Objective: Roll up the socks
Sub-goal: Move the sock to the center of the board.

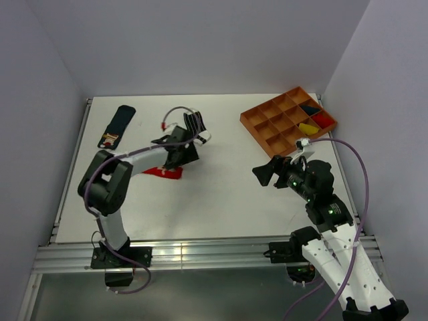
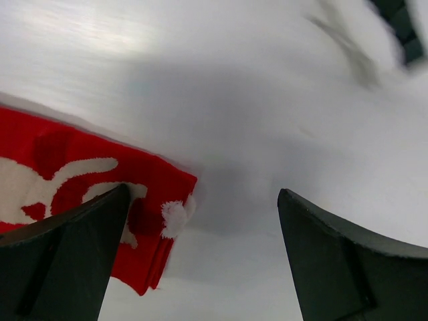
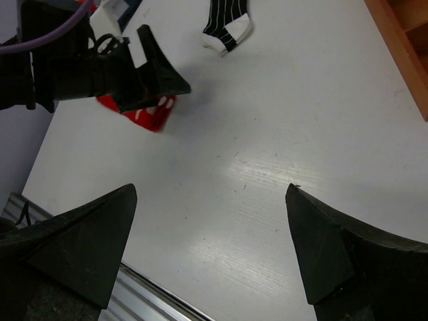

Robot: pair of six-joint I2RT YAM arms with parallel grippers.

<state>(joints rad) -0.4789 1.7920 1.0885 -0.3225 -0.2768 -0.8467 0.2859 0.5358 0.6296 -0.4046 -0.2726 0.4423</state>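
The red sock [image 1: 164, 172] with a white figure lies flat on the white table, left of centre. My left gripper [image 1: 174, 160] is open just above its right end. In the left wrist view the red sock [image 2: 67, 180] runs under the left finger [image 2: 60, 247], and bare table shows between the jaws. The black-and-white striped sock [image 1: 196, 124] lies just behind the left gripper. The dark navy sock [image 1: 122, 124] lies at the far left. My right gripper [image 1: 264, 172] is open and empty above the table's middle right. Its view shows the red sock [image 3: 150, 115] and the striped sock [image 3: 226, 23].
An orange divided tray [image 1: 267, 114] stands at the back right, with a yellow bundle [image 1: 308, 128], a dark piece and a red piece in its right cells. Its edge shows in the right wrist view [image 3: 401, 47]. The table's near edge is a metal rail [image 1: 200, 253].
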